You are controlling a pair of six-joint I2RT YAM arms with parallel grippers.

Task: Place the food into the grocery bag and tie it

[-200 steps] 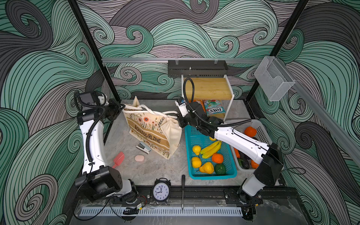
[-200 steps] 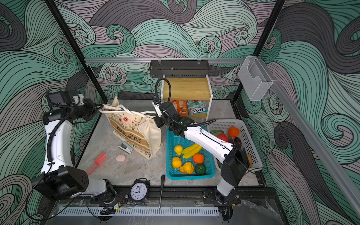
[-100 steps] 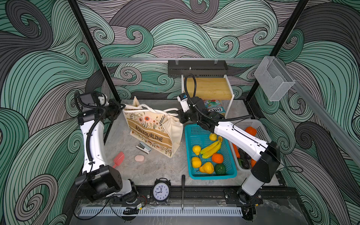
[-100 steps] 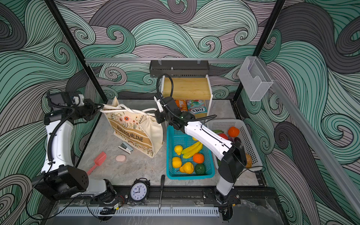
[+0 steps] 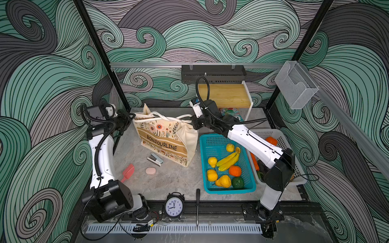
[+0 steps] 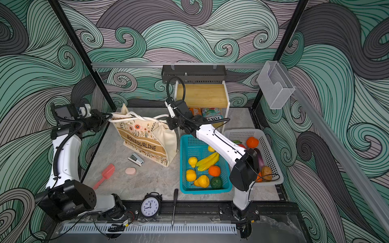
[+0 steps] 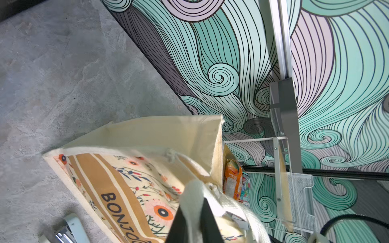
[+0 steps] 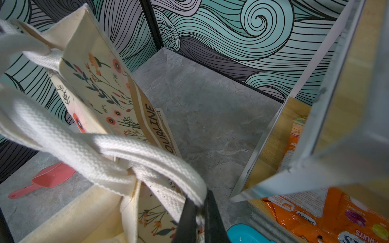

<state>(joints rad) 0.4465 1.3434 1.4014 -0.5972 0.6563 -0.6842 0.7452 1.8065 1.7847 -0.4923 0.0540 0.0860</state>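
The cream grocery bag [image 5: 166, 143] [image 6: 145, 143] stands upright left of centre, and what is inside it is hidden. Its white rope handles [image 5: 166, 116] [image 8: 126, 151] cross over each other above the mouth and stretch out to both sides. My left gripper [image 5: 130, 117] [image 7: 192, 221] is shut on one handle at the bag's left end. My right gripper [image 5: 192, 123] [image 8: 199, 216] is shut on the other at its right end. Food shows outside the bag: bananas [image 5: 228, 161] among other fruit in the teal basket [image 5: 229, 191], and candy packets [image 6: 211, 114] [image 8: 315, 214] under the shelf.
A white basket [image 5: 271, 133] with more produce sits at the far right under my right arm. The wooden shelf [image 5: 225, 94] stands just behind my right gripper. A stapler [image 5: 155, 159], red scoop [image 5: 128, 173] and pink soap [image 5: 150, 170] lie before the bag. A clock [image 5: 174, 206] and screwdriver [image 5: 197, 204] sit at the front edge.
My right gripper has drawn a little back and up with its handle. The left arm and the bag have hardly moved.
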